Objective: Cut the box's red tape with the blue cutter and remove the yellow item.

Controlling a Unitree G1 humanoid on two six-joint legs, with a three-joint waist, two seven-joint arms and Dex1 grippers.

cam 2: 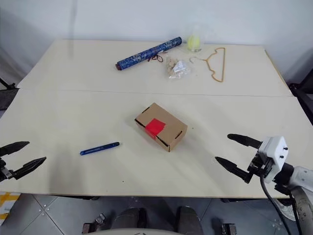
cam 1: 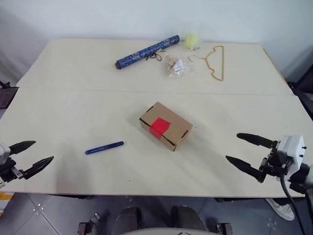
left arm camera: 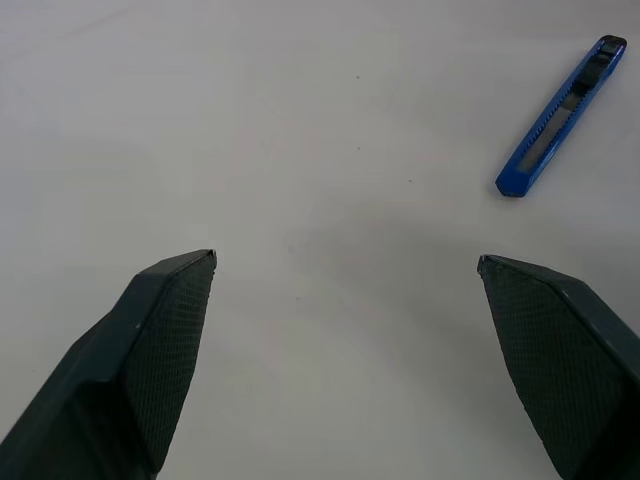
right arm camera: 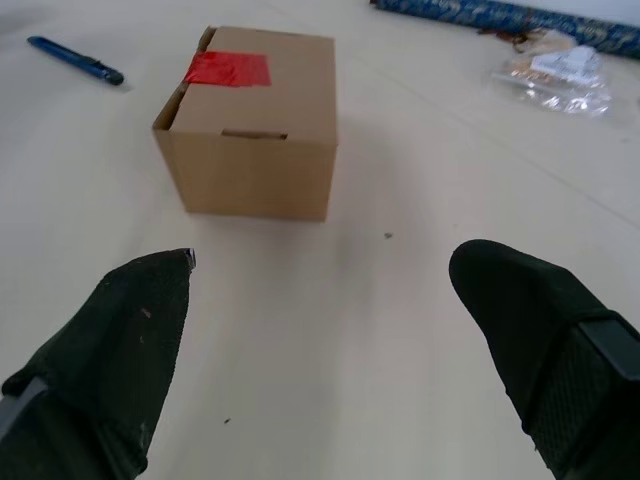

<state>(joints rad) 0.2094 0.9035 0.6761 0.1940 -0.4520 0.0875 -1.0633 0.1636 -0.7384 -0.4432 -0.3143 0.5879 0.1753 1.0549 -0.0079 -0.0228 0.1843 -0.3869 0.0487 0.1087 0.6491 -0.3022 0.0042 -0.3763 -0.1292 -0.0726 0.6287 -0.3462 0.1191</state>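
Left gripper (cam 1: 28, 154) hangs wide open and empty well left of the box (cam 1: 166, 126), blue cutter (cam 1: 104, 147) lying between them, red tape (cam 1: 159, 127) uncut and the yellow item's in the clear cup at the back, right gripper (cam 1: 245, 151) spread empty well right, probably staged.

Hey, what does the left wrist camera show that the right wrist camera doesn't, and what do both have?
Left wrist view alone: the open left hand over bare table. Right wrist view alone: the open right hand, the box with its red tape, a clear bag and the patterned blue roll. Both show the blue cutter lying on the table, untouched.
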